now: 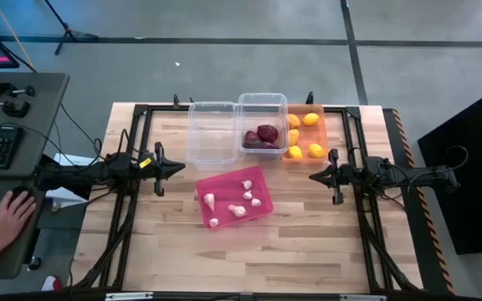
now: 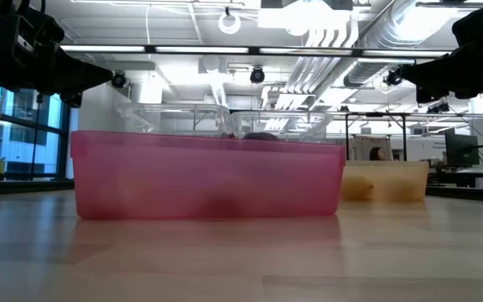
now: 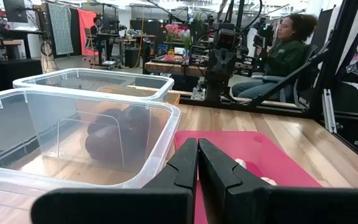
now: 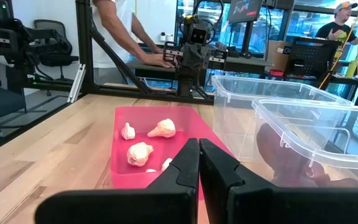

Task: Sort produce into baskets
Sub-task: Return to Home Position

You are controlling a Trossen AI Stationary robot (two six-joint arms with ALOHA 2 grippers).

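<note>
Now, you'd likely find the garlic bulbs (image 1: 247, 185) light, papery and easily bruised — pinch each across its fat belly; they lie white and knobbly in the pink bin (image 1: 224, 186) at frame centre. Left gripper (image 1: 181, 168) and right gripper (image 1: 312, 176) flank it, fingers pressed together, holding nothing.

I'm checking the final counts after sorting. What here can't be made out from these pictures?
Low view: garlic hidden by the pink bin wall.
High view: onions overlap; exact count unclear.
Low view: orange bin blurred, lemons indistinct.
Left wrist view: left gripper covers most garlic.
</note>
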